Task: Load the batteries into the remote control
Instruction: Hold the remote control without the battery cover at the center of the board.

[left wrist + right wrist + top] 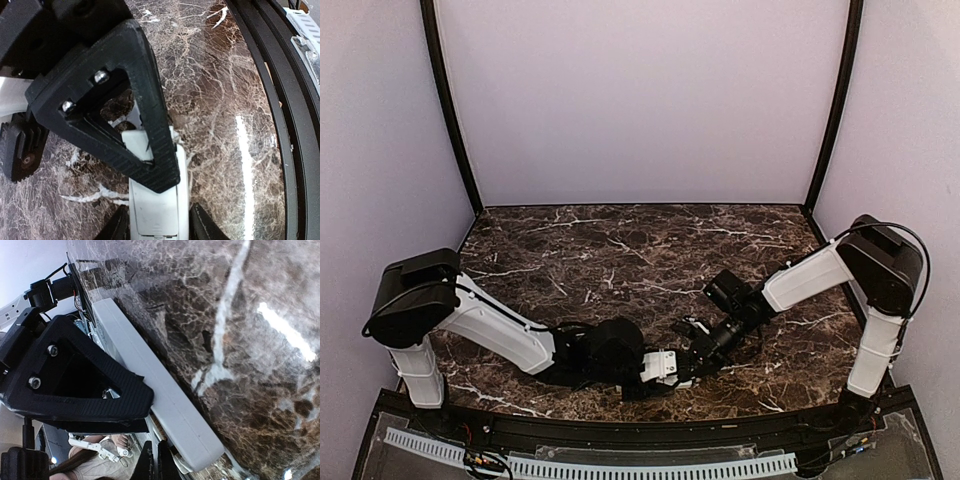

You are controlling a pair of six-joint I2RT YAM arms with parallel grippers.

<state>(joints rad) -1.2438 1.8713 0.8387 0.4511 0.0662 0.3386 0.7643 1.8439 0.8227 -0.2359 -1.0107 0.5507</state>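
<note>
Tabletop [620,250]: marbled, carrying the work near its front edge.
Remote control [157,200]: lying flat, left gripper [159,227] jaws part open around it.
Right gripper [154,460]: jaws pressed together, tip bearing on the remote control; advice: keep pressing gently, squarely.
Batteries: none showing.

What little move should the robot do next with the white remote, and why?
Likely the shut right fingers should push gently along the remote control to slide its back further open. The left fingers are part open around it, the right tip rests on it, its back looks partly off, and no batteries show.
</note>
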